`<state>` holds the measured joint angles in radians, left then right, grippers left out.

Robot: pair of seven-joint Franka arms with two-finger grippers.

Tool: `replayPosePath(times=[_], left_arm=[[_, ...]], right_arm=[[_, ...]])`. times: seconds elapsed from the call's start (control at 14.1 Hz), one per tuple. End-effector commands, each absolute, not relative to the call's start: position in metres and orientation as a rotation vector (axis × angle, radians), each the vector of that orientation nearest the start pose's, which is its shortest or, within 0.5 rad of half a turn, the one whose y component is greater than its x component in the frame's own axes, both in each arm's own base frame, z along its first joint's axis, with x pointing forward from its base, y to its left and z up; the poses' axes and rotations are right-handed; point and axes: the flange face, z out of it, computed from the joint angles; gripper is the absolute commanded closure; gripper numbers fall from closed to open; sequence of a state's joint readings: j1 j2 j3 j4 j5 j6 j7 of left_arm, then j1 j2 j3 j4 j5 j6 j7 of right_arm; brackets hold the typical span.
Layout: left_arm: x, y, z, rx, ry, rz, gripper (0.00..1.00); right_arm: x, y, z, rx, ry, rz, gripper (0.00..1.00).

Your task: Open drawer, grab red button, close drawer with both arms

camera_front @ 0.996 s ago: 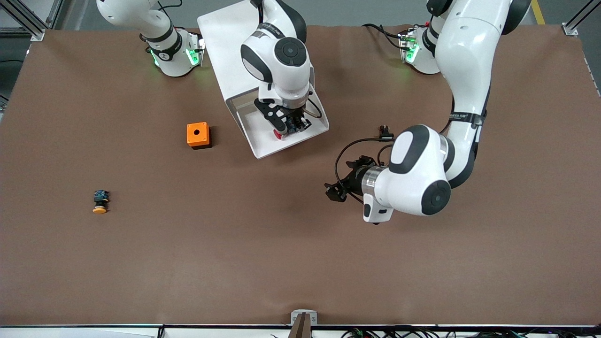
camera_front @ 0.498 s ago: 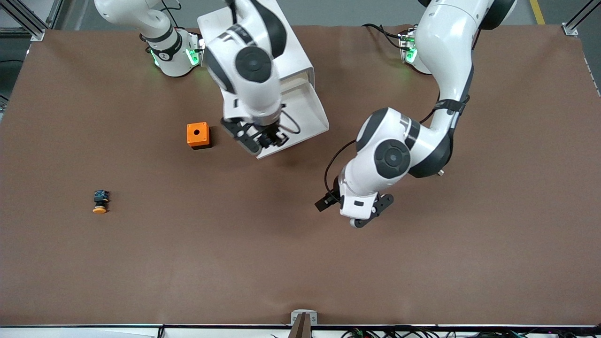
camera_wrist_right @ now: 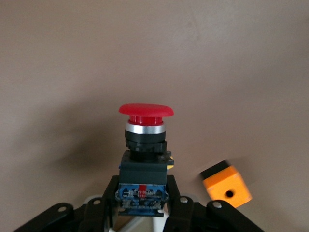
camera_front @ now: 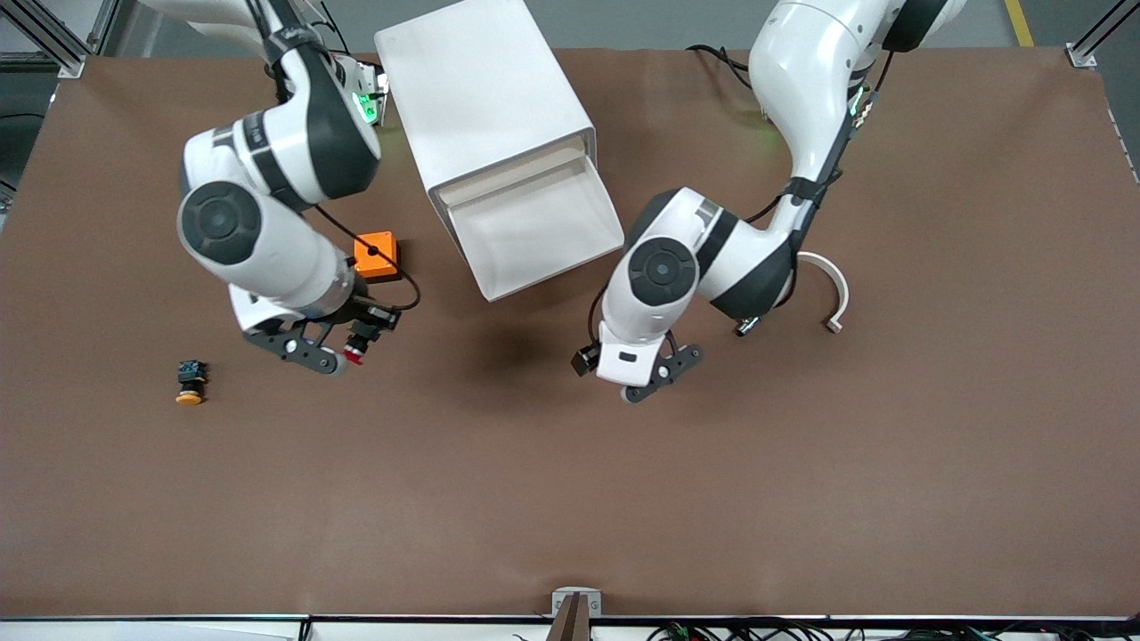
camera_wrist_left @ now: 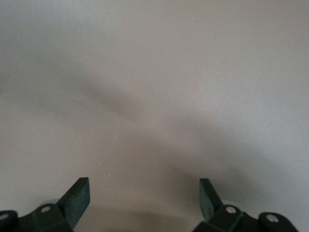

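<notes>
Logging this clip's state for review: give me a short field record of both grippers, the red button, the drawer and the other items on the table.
right gripper: shut on the red button, up over bare table near the orange box
left gripper: open, holding nothing, over bare table in front of the drawer
drawer: open, nothing seen inside
cabinet: white, between the two arm bases
yellow-capped button: lying on the table toward the right arm's end
task stage: button out of the drawer, drawer not yet closed
</notes>
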<state>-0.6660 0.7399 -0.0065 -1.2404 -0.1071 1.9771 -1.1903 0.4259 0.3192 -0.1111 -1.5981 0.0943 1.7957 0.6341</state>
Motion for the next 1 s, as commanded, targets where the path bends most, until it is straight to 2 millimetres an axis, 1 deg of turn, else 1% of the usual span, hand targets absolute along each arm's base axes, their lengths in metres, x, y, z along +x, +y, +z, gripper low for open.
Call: replayPosePath(times=[0.0,0.07,0.21,0.43,0.64,0.71,0.78,0.93], left_arm=[[0.552,-0.496,0.321,-3.042,-0.858,0.074,0.00],[0.545,-0.503,0.321,-3.043,-0.849,0.073,0.00],[0.531,-0.517,0.321,-3.048,-0.817,0.080,0.00],[0.507,-0.539,0.321,-3.062,-0.752,0.100,0.00],[0.473,-0.560,0.313,-3.059,-0.678,0.133,0.00],[0.463,-0.566,0.311,-3.063,-0.654,0.155,0.01],[0.453,-0.572,0.309,-3.067,-0.628,0.177,0.00],[0.436,-0.583,0.307,-3.077,-0.586,0.211,0.00]], right_arm=[[0.611,0.159,0.428,-3.101,0.393,0.241,1.00],[0.613,0.141,0.425,-3.101,0.330,0.245,1.00],[0.615,0.102,0.409,-3.096,0.265,0.234,1.00],[0.607,0.053,0.369,-3.101,0.149,0.161,1.00],[0.599,-0.012,0.328,-3.108,0.006,0.081,1.00],[0.594,-0.023,0.318,-3.109,-0.041,0.061,1.00],[0.588,-0.037,0.308,-3.111,-0.048,0.043,1.00],[0.581,-0.051,0.293,-3.116,-0.066,0.009,1.00]])
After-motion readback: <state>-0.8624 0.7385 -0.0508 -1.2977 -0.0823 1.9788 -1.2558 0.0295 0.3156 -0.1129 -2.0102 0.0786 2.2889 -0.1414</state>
